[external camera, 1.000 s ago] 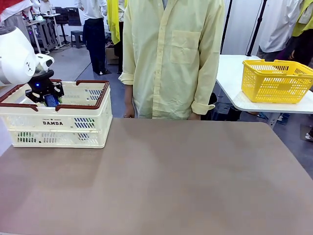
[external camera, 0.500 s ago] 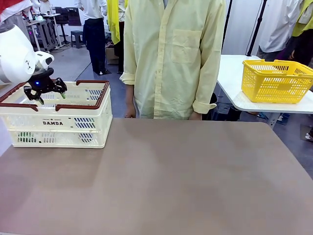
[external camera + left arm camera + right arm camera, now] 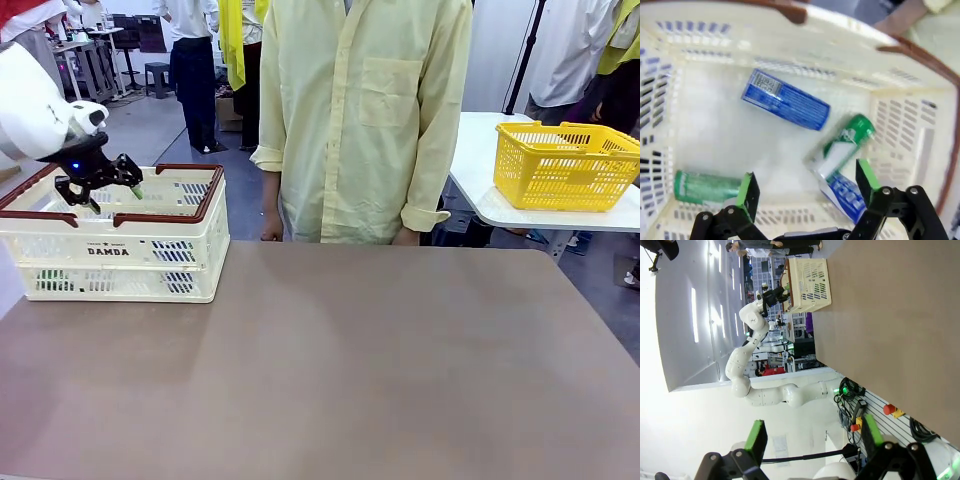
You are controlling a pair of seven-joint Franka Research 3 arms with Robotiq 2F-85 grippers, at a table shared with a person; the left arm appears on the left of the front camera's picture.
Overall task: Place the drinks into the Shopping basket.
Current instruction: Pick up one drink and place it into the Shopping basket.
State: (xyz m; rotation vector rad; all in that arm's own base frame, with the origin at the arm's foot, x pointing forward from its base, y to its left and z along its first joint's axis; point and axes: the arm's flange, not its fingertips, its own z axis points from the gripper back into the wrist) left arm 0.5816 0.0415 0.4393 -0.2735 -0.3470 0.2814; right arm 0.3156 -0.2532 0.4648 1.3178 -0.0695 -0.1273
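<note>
The basket [image 3: 150, 250] stands at the table's [image 3: 330, 370] far left corner, and the left gripper [image 3: 99, 186] hangs just above its open top with its jaws spread wide and nothing between them. Looking down along its fingers, the left wrist view shows four cans lying on their sides on the basket floor [image 3: 730, 150]: a blue can [image 3: 785, 99] toward the far wall, a green can [image 3: 846, 142] tilted toward the right wall, a second blue can [image 3: 843, 194] just beside it and partly under it near the closest wall, and another green can [image 3: 707, 187] in the near left corner, partly hidden behind a green pad [image 3: 746, 191] of the gripper. None of them touches the fingers, so the left gripper reads as released and empty. The right gripper [image 3: 812, 437] is well away from the work, its jaws also spread with nothing held; its view looks sideways across the bare table toward the basket in the distance. In the front view the rest of the table carries no cans, and the person [image 3: 365, 120] stands at the far edge with hands down, offering nothing. A yellow basket [image 3: 567, 165] sits on a separate table behind and plays no part. As a judgement, the task looks finished or nearly so: four drinks are in the basket, no drink is visible outside it, and all that seems left is for the left arm to pull clear, unless more cans are brought in from out of view.
</note>
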